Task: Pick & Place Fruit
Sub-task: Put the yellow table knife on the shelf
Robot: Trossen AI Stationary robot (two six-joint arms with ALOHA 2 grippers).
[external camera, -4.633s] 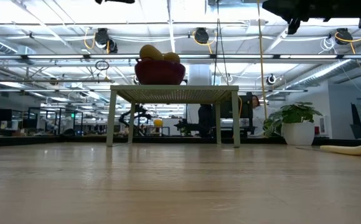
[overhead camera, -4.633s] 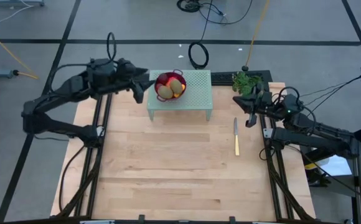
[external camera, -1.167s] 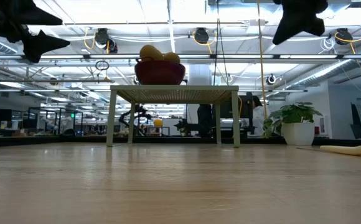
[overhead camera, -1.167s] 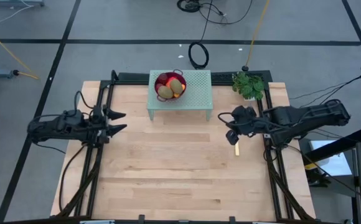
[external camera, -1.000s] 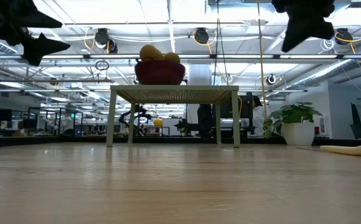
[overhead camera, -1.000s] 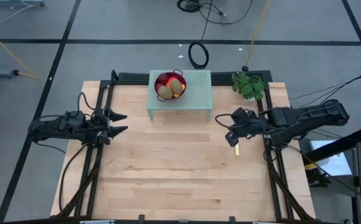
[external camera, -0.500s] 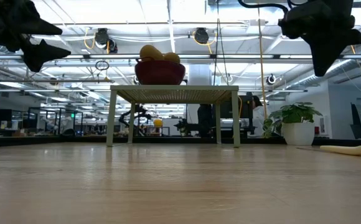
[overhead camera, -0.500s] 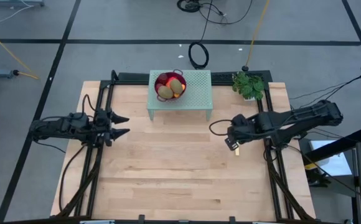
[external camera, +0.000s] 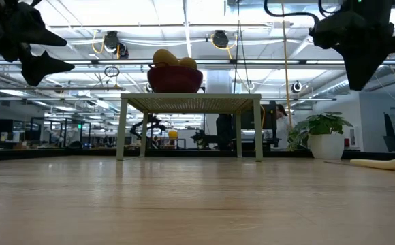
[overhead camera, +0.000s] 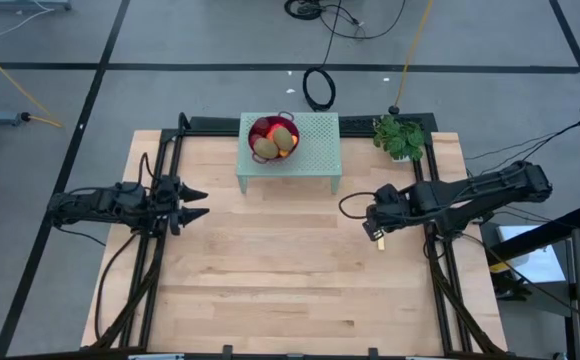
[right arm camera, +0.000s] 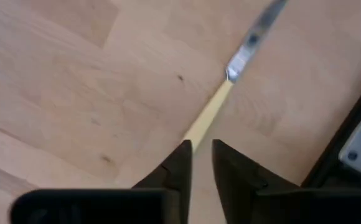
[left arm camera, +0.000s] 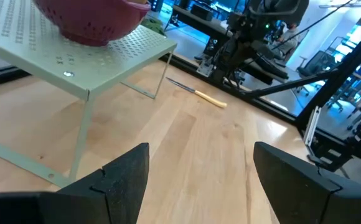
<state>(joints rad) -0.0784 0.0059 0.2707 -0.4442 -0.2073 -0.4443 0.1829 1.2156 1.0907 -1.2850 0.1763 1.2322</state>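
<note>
The fruit (overhead camera: 273, 139) lies heaped in a purple mesh bowl (external camera: 175, 79) that stands on a pale green perforated stand (overhead camera: 310, 150) at the table's far middle; two brown-green ovals (overhead camera: 266, 147) show on top. My right gripper (overhead camera: 374, 229) hangs above the table at the right, pointing steeply down over a yellow-handled knife (right arm camera: 209, 116). Its fingertips (right arm camera: 183, 155) stand a narrow gap apart, clear of the knife. My left gripper (overhead camera: 196, 203) hovers open at the table's left side, pointing level toward the stand, nothing between its fingers (left arm camera: 126, 180).
The knife (external camera: 381, 163) lies flat on the wood near the right rail, its blade (right arm camera: 255, 31) toward the far edge. A small potted plant (overhead camera: 398, 136) stands at the far right corner. Bare wood stretches from the stand to the near edge.
My right gripper has sunk toward the knife and tipped from a slant to pointing steeply down, its wrist rolling as it went. The fruit, bowl and knife have not moved.
</note>
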